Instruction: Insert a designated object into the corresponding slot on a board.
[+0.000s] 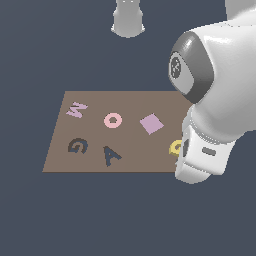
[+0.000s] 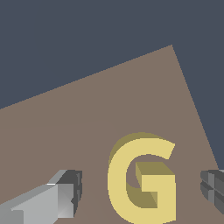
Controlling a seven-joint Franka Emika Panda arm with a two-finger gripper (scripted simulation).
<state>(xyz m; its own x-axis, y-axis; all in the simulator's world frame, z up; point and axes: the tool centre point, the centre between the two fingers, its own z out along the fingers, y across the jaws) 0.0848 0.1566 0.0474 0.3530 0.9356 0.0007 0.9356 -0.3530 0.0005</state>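
Note:
The yellow G-shaped block [image 1: 175,147] lies flat on the brown board [image 1: 130,102] near the edge on the exterior view's right, half hidden behind my arm. In the wrist view the block [image 2: 142,175] sits between my two fingers, with a gap on each side. My gripper [image 2: 142,192] is open and straddles it without touching; one finger [image 2: 65,194] shows on one side, the other [image 2: 214,188] on the opposite side. The dark G-shaped slot [image 1: 78,145] is at the board's other end, on the exterior view's left.
The board also bears a pink W [image 1: 76,109], a pink ring [image 1: 113,120], a pinkish square [image 1: 151,123] and a dark A-shaped recess [image 1: 112,155]. The arm's white base [image 1: 128,20] stands beyond the board's far edge. Dark floor surrounds the board.

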